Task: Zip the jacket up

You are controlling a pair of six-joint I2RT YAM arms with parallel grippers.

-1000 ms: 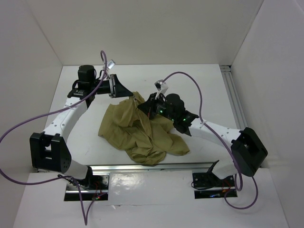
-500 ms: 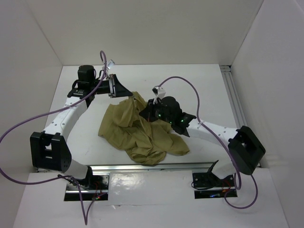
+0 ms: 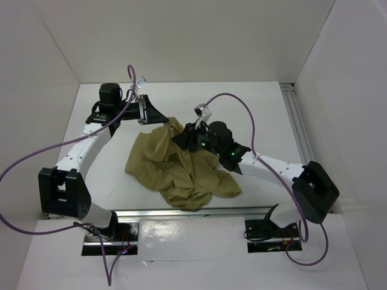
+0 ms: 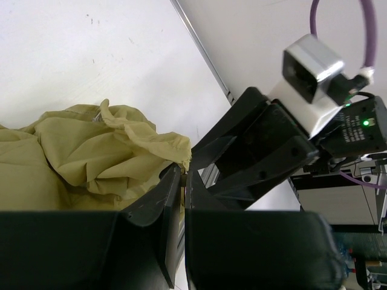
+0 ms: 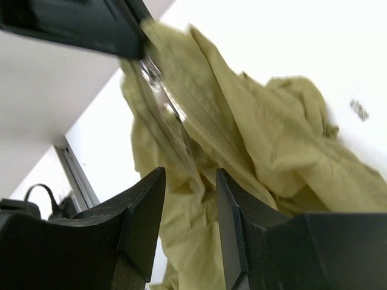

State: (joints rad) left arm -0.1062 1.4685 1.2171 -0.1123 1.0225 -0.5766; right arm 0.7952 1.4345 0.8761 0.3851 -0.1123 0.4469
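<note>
The left arm (image 3: 84,148) and the right arm (image 3: 275,166) share smooth white shells set between bulky black joint blocks (image 3: 62,192), and each is trailed by a thick purple cable (image 4: 367,24) with a white plug at the wrist end. The right arm's wrist bears a silver-grey camera box (image 4: 311,60) with a dark square window, and a small green light (image 4: 364,121) on its black body. The fingers (image 5: 142,223) of the right gripper (image 5: 189,175) and those of the left gripper (image 4: 182,172) are matt black, flat-sided and wedge-shaped.
</note>
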